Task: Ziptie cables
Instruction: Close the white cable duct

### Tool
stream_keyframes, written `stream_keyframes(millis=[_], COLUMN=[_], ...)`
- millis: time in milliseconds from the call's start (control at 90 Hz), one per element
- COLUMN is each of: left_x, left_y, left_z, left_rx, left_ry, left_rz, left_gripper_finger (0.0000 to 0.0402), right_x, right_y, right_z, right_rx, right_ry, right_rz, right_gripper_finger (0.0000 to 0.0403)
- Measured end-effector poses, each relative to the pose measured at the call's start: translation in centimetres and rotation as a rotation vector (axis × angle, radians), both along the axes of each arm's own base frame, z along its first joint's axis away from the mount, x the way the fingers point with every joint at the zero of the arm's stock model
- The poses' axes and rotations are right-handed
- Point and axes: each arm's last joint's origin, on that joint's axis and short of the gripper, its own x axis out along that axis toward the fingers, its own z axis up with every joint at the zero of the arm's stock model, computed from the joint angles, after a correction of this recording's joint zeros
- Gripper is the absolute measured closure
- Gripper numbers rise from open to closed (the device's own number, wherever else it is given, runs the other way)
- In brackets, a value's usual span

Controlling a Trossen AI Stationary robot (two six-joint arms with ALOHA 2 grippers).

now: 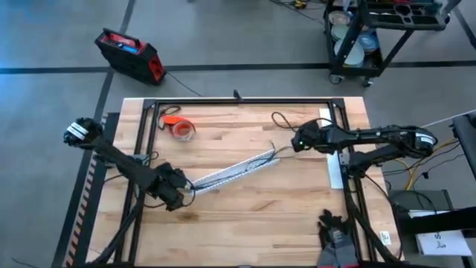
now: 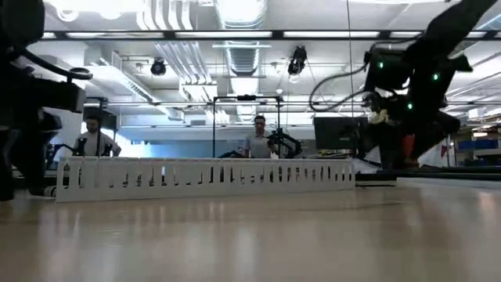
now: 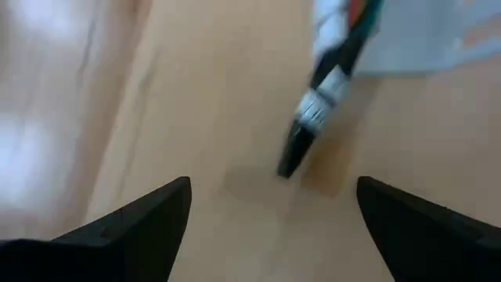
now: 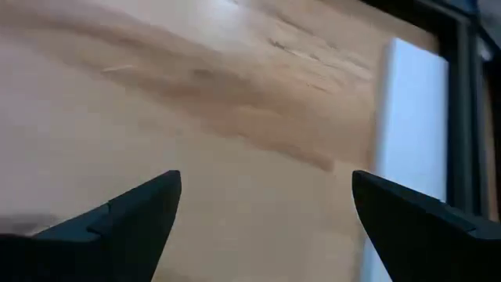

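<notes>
Wooden planks of the table [image 1: 245,208] fill the near ground, bare wood in front of everything; we see the left gripper [image 1: 181,195] low at the near left of the table, its fingers [image 3: 149,223] spread wide with nothing between them; just ahead of them lies a dark connector tip [image 3: 301,137] banded in silver, the end of the cables [image 3: 344,31], whose green, red and dark wires run away from the gripper toward the white slotted channel [image 1: 234,170]. That channel lies diagonally, its long axis rising from beside the left gripper to the far right; in the low view it stands as a long white slotted wall across the table. At its far end thin dark wires [image 1: 281,121] spill out and loop just beside the right gripper [image 1: 297,140], which hovers over bare wood with its fingers [image 4: 129,215] parted and empty. Farther left an orange tape roll [image 1: 178,126] rests near the back rail; we cannot make out the ziptie; beyond the table two people stand in the room.
</notes>
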Motion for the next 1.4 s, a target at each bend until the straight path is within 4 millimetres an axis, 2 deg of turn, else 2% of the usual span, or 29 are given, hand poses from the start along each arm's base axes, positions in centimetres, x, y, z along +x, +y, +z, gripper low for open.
stream_keyframes(millis=[111,322,511,600,722,933,1111,1256,1400], left_x=[-0.9,-1.1,-1.0,-0.1,1.0,1.9,2.2,1.7,0.4], left_y=[0.6,-0.3,-2.5,-3.9,-4.6,-5.2,-5.4,-4.8,-3.8], left_z=[0.7,2.9,4.6,4.4,2.7,-0.9,-2.5,-3.0,-3.2], left_rx=[0.044,0.011,0.059,0.073,0.138,0.198,0.235,0.302,0.305], left_ry=[-0.019,-0.287,-0.702,-0.799,-0.79,-0.661,-0.572,-0.516,-0.379], left_rz=[0.073,0.034,-0.025,-0.073,-0.061,-0.029,-0.034,-0.002,0.034], left_gripper_finger=[0.0052,0.0052,0.0052,0.0052,0.0052,0.0052,0.0052,0.0052,0.0052], right_x=[-0.8,-2.9,-4.2,-4.4,-4.0,-2.5,-0.9,1.1,3.6], right_y=[-1.3,-3.4,-4.4,-4.6,-4.4,-2.9,-1.2,0.3,1.7], right_z=[-0.6,-1.3,-2.1,-2.1,-2.0,-1.9,-1.6,-0.4,2.5], right_rx=[0.023,0.115,0.113,0.123,0.163,0.184,0.207,0.242,0.165], right_ry=[-0.045,-0.073,-0.12,-0.126,-0.163,-0.189,-0.243,-0.277,-0.318], right_rz=[-0.095,-0.217,-0.28,-0.282,-0.242,-0.164,-0.088,0.069,0.29], right_gripper_finger=[0.0043,0.0043,0.0043,0.0044,0.0044,0.0044,0.0044,0.0044,0.0044])
